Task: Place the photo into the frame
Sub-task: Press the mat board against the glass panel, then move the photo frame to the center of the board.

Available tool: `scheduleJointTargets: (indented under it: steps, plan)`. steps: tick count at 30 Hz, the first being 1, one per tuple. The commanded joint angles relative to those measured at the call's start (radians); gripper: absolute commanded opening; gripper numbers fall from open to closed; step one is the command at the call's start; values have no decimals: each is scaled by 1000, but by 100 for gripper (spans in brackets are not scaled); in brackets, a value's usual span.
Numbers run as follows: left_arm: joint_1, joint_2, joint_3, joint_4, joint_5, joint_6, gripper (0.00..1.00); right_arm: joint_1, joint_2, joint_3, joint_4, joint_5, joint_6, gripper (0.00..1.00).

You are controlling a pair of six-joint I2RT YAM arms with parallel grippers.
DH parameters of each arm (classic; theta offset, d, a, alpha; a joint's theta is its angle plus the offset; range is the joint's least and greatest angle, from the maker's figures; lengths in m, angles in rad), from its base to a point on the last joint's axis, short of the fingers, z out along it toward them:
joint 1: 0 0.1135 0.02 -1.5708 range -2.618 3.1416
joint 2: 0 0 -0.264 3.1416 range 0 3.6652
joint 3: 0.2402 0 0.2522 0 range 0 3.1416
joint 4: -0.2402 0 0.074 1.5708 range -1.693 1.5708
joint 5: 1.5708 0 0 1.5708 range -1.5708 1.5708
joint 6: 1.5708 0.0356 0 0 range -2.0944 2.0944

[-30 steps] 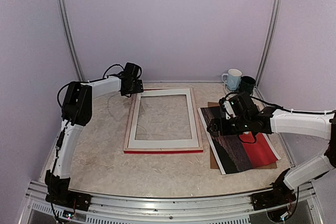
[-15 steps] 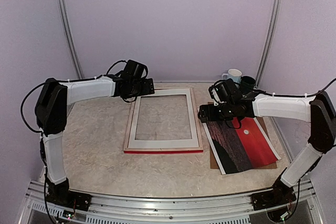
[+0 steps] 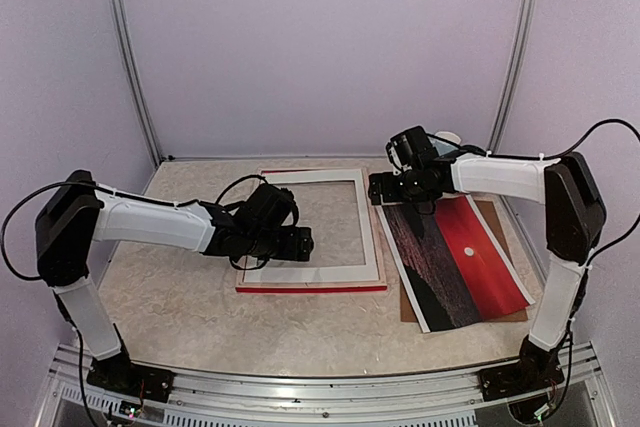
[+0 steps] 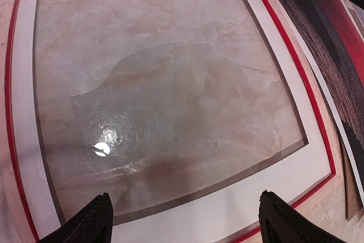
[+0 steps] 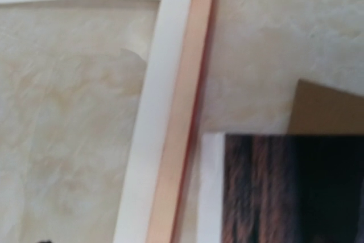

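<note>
The frame (image 3: 370, 232) lies flat mid-table with its pale back up and a red edge toward me. Its glazed opening (image 4: 170, 83) fills the left wrist view. My left gripper (image 3: 305, 243) hovers open over the frame's near rail (image 4: 227, 209), fingertips (image 4: 85, 223) wide apart with nothing between them. The photo (image 3: 460, 257), red sky and dark water, lies face up to the right of the frame. My right gripper (image 3: 376, 189) is open at the photo's far-left corner (image 5: 267, 192), beside the frame's right rail (image 5: 176, 112). Its fingers fall outside the right wrist view.
A brown backing board (image 3: 492, 212) lies under the photo, its corner (image 5: 327, 109) showing past it. A white mug (image 3: 448, 136) stands at the back right, mostly hidden by the right arm. Walls close in the table on three sides.
My left arm has swung from the frame's far-left corner down to its near rail. My right arm has moved from over the photo to its far-left corner, uncovering the picture.
</note>
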State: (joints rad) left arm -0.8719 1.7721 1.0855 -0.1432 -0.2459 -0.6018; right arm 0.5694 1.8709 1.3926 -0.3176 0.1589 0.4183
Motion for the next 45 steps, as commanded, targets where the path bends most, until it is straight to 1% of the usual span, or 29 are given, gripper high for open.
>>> scheduleJointTargets:
  steps: [1,12,18,23,28,35,39,45]
  plan:
    - [-52,-8,-22,61,39,-42,87,-15,45,70,-32,13,-28,99]
    - [-117,68,-63,62,31,-104,86,-35,81,85,11,-21,-42,99]
    - [-152,67,-115,91,52,-123,86,-57,123,129,23,-28,-60,99]
    - [-185,48,-140,80,46,-136,85,-80,192,212,26,-15,-73,99]
    - [-211,23,-175,72,44,-144,85,-84,294,343,-2,27,-91,99]
    - [-263,-5,-198,18,4,-148,85,-83,424,508,-35,37,-99,99]
    - [-281,-35,-219,-5,-17,-151,85,-83,468,553,-50,42,-102,99]
    - [-283,-123,-268,-25,-62,-169,86,-80,528,591,-52,38,-123,99]
